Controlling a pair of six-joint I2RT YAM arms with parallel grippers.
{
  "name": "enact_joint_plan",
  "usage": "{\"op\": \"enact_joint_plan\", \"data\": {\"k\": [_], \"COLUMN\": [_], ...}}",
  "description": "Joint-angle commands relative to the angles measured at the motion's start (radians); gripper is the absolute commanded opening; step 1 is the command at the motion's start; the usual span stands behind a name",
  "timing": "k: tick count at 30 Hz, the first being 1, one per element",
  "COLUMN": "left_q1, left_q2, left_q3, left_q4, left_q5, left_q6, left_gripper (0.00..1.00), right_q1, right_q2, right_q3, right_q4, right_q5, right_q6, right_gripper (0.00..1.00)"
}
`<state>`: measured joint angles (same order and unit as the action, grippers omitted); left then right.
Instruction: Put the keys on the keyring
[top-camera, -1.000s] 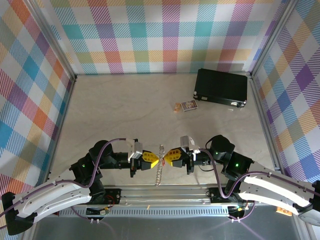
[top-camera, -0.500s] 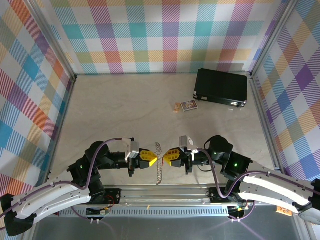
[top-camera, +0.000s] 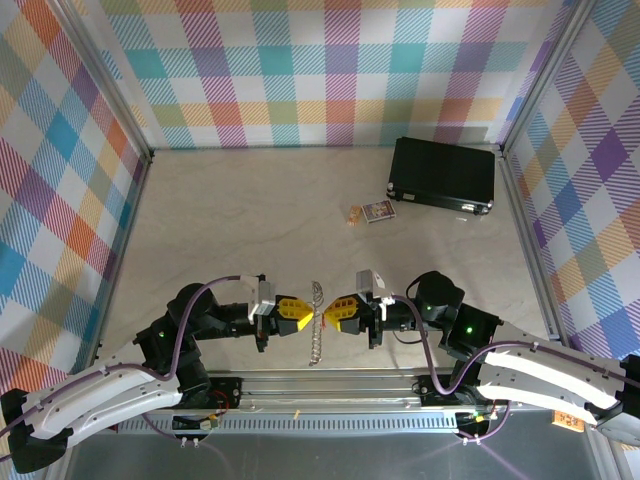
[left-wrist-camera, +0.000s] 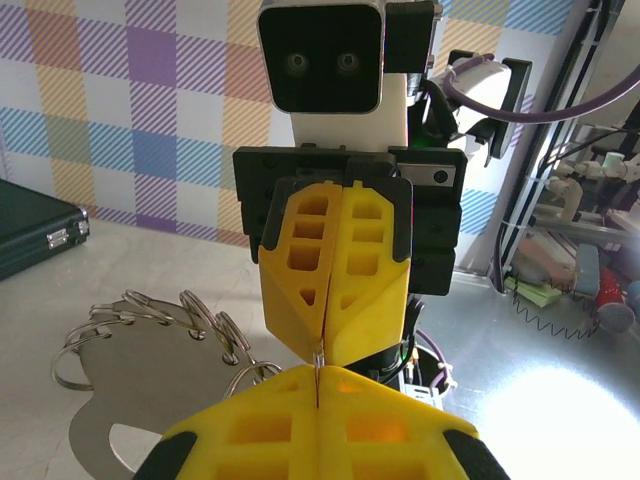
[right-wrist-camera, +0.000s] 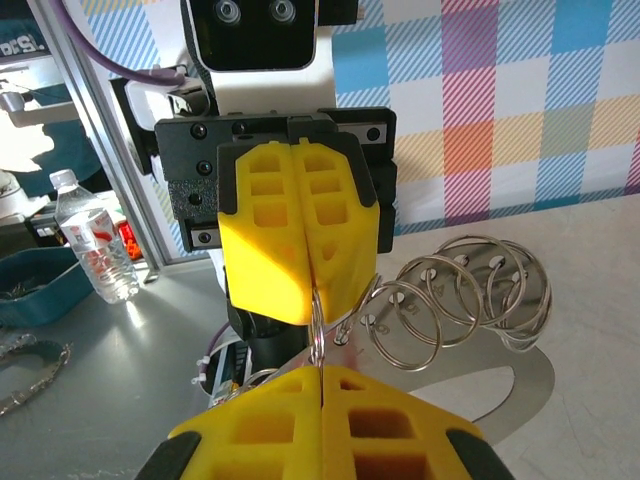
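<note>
The keyring (left-wrist-camera: 130, 392) is partly hidden behind the left tool (left-wrist-camera: 318, 373) and cut off by the lower edge.

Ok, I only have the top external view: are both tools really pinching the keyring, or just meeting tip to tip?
Observer: Right wrist view: the left tool and right tool are both shut, and one thin wire ring looks pinched in both seams.
Operator: And the rest of it?
Observer: In the left wrist view the keyring is a flat metal plate with several split rings along its edge.
Operator: Are those rings tangled?
Observer: Right wrist view: they stand in an overlapping row, like a coil, beside the tips.
</note>
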<state>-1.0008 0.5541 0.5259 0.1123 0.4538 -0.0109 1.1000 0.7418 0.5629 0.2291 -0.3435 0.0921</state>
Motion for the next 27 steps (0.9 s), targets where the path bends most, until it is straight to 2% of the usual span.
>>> {"op": "enact_joint_plan", "data": {"k": [1,27], "left_q1": [-0.006,-0.007], "left_q2": [-0.010,-0.017], "left_q3": [-0.014,-0.023], "left_q4": [0.055,0.067], "left_q5": [-0.003,-0.003], "left_q6": [0.009,0.005], "left_gripper": [0.00,0.00], "right_q1": [0.009,0.014], "right_q2": [-0.012,-0.008], "right_q3": [-0.009,-0.018], "right_q4": [0.097,0.090], "right_q5": [0.006,0.027], "right_q6": [0.020,0.020], "right_gripper": [0.00,0.00]}}
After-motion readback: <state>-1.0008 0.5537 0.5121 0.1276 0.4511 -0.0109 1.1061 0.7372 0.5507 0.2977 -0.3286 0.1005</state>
